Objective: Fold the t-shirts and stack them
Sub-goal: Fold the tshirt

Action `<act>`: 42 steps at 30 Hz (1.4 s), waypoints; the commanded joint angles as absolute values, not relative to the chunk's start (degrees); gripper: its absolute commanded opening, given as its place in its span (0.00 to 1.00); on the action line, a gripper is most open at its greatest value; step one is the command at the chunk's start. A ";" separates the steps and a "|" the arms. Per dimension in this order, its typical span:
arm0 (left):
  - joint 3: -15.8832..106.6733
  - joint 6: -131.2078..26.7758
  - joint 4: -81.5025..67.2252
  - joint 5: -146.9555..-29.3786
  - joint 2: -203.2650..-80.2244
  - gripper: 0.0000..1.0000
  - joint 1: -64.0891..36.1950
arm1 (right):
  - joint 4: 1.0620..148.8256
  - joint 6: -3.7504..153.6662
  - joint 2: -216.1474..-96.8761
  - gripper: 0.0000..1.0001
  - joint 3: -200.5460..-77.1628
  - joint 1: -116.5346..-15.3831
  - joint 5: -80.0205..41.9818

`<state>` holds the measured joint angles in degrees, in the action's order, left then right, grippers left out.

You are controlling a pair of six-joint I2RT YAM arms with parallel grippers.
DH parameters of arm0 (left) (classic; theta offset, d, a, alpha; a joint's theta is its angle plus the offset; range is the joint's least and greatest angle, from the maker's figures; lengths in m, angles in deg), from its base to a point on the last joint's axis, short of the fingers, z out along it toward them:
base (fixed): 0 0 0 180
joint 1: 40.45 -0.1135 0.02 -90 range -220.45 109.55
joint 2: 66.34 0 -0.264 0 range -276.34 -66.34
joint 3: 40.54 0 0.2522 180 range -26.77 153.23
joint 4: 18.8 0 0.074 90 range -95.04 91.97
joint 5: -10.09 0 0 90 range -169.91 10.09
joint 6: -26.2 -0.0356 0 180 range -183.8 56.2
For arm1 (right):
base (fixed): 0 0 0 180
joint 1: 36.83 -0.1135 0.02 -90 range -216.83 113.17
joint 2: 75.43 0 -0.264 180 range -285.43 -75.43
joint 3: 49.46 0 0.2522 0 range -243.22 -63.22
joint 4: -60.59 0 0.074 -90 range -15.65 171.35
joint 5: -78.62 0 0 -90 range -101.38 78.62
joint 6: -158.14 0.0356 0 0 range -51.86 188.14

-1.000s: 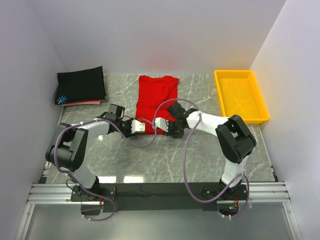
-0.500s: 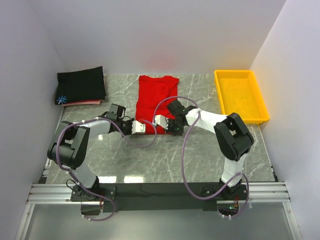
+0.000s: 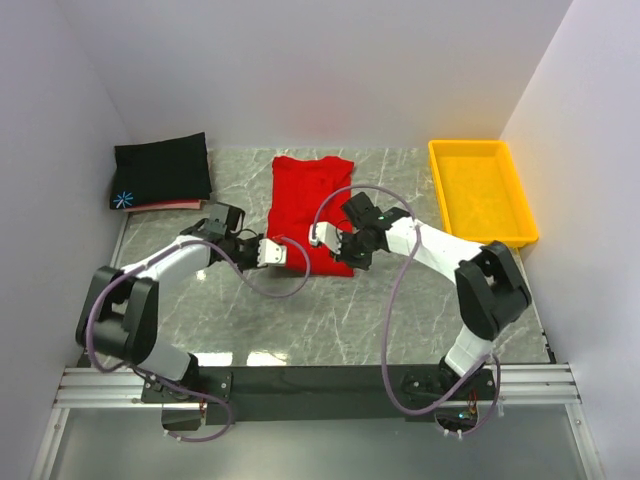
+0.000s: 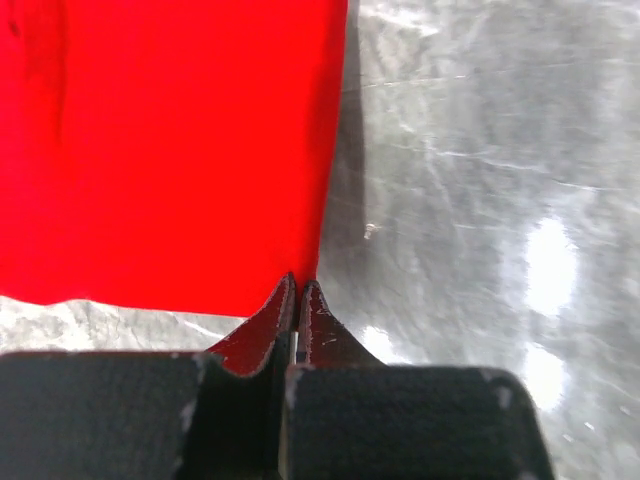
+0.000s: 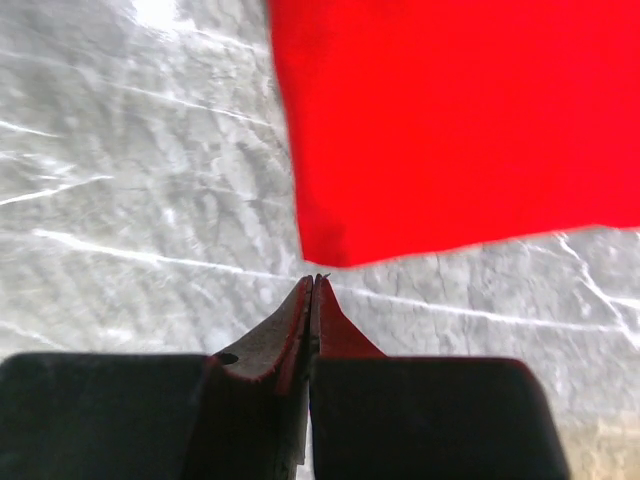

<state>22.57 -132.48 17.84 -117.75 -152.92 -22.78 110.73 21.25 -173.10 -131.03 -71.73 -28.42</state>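
The red t-shirt (image 3: 310, 205) lies flat mid-table, folded into a long strip. My left gripper (image 3: 286, 254) is at its near left corner. In the left wrist view its jaws (image 4: 298, 287) are shut, with the corner of the red cloth (image 4: 170, 150) at their tips. My right gripper (image 3: 354, 262) is at the near right corner. Its jaws (image 5: 312, 282) are shut and empty, a little short of the red cloth (image 5: 450, 120). The black t-shirt (image 3: 160, 170) with the starburst mark lies folded at the back left on the pale pink t-shirt (image 3: 165, 206).
A yellow plastic tray (image 3: 482, 190) stands at the back right. Purple cables loop from both wrists over the marble table (image 3: 330, 310) near the shirt. White walls close in the left, back and right sides.
Both wrists have risen, and the red shirt now lies a little closer to the near side. The right gripper's tips now sit off the cloth.
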 commanded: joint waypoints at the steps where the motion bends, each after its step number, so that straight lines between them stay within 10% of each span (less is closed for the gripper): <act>1: 20.34 -134.99 22.56 -120.95 -148.79 0.01 -22.43 | 112.41 22.61 -167.99 0.00 -129.67 -72.07 -30.19; 6: 17.36 -133.67 21.25 -119.99 -147.20 0.01 -21.90 | 110.57 25.25 -166.66 0.00 -126.42 -73.74 -27.74; 12: 16.03 -132.70 19.23 -118.58 -148.16 0.01 -21.37 | 105.38 26.04 -167.88 0.37 -123.43 -76.20 -26.49; 18: 15.41 -132.00 18.78 -117.79 -147.90 0.01 -21.02 | 100.55 26.57 -169.82 0.41 -120.97 -77.17 -25.00; 29: 14.80 -130.68 18.08 -116.91 -148.08 0.01 -20.41 | 99.83 26.40 -174.48 0.39 -119.91 -77.61 -25.09; 35: 14.45 -130.51 17.64 -116.64 -147.64 0.01 -20.06 | 103.17 28.15 -177.65 0.02 -123.16 -77.61 -25.70; 42: 14.45 -130.59 18.34 -116.99 -145.97 0.01 -20.06 | 105.99 29.91 -173.61 0.00 -123.69 -77.44 -27.81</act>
<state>14.76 -130.82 17.90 -115.74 -148.27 -20.46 102.07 28.13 -175.50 -123.34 -77.08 -25.14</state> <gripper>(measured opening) 0.023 0.007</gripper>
